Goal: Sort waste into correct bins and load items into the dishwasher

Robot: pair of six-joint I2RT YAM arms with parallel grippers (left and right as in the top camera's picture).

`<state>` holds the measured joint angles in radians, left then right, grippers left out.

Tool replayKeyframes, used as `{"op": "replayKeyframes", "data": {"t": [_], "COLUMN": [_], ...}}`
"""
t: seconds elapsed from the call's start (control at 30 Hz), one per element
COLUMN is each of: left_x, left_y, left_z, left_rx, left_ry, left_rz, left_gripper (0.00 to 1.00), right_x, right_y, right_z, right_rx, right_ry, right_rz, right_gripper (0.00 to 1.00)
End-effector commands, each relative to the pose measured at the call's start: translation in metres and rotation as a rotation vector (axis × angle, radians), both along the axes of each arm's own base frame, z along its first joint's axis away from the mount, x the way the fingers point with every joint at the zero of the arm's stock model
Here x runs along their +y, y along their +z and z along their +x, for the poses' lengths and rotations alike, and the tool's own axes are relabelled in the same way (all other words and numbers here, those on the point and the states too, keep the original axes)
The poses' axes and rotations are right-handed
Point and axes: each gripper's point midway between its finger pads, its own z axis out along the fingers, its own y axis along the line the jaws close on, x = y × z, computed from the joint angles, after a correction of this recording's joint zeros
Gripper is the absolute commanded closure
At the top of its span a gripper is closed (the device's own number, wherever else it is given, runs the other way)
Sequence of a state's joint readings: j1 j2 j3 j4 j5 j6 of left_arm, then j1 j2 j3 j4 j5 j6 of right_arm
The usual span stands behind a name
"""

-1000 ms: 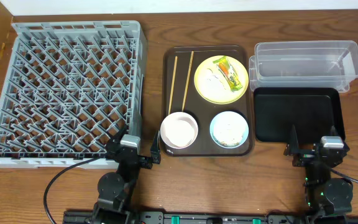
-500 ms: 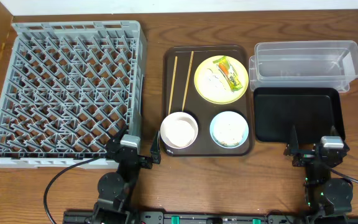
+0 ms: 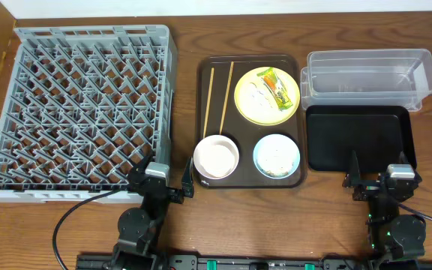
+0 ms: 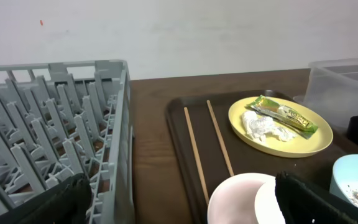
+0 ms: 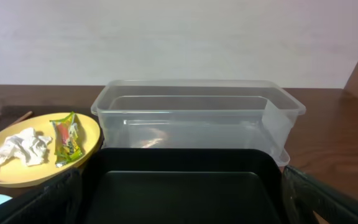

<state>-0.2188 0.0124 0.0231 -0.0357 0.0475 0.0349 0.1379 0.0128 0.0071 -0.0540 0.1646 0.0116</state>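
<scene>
Left gripper (image 3: 161, 183), right gripper (image 3: 381, 180): both spread wide, empty, low at the near table edge. Wrapper (image 3: 279, 88), tissue (image 3: 259, 94): touching, on yellow plate (image 3: 250, 112), between dish rack (image 3: 88, 31) and clear tub (image 3: 366, 53). Risk: pinching the wrapper may drag the tissue along, mixing the bins.

Left arm (image 3: 142, 221), right arm (image 3: 397, 225): black, grey wrist blocks; black cable (image 3: 72, 208) at left; green base lights.

Even bright lighting, soft shadows, sharp focus
</scene>
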Motion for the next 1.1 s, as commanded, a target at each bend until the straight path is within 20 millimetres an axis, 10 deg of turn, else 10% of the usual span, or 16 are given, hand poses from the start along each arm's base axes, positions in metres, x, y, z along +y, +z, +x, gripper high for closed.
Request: {"op": "replayKeyframes", "data": {"t": [0.0, 1.07], "left_x": [0.0011, 0.0052], "left_y": [-0.0168, -0.0196], "left_z": [-0.0003, 0.0006], "left_rx": [0.045, 0.057], "left_ry": [0.004, 0.028], "left_rz": [0.028, 0.033], "left_gripper": [0.05, 0.05], "right_x": [-0.0057, -0.0029], "right_y": [-0.0016, -0.0010], "right_z": [0.0001, 0.0003], "right_rx": [0.005, 0.002], "right_ry": [-0.023, -0.008], "right_rz": [0.009, 0.011], "right_gripper": [0.01, 0.01]}}
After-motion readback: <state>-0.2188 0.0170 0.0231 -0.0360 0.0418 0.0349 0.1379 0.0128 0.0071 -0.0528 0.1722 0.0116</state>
